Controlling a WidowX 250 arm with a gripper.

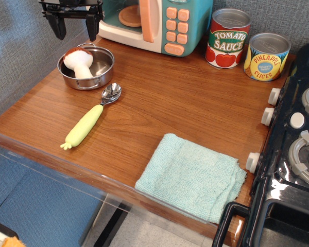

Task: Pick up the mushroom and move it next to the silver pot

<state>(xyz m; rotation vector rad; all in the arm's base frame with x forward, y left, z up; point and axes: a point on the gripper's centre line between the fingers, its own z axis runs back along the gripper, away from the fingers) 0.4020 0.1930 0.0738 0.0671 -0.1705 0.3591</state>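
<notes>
The mushroom [78, 60], white stem and reddish-brown cap, lies on its side inside the silver pot [99, 77] at the left rear of the wooden counter. My gripper [75, 28] hangs at the top left, above and behind the pot. Its two black fingers are spread apart and hold nothing. Only its lower part shows; the rest is cut off by the frame's top edge.
A yellow-green handled spoon [87, 122] lies in front of the pot. A toy microwave [159, 20] stands behind. Tomato sauce [227, 38] and pineapple [267, 56] cans stand at the rear right. A folded teal cloth [193, 177] lies near the front edge. A black stove [298, 154] borders the right.
</notes>
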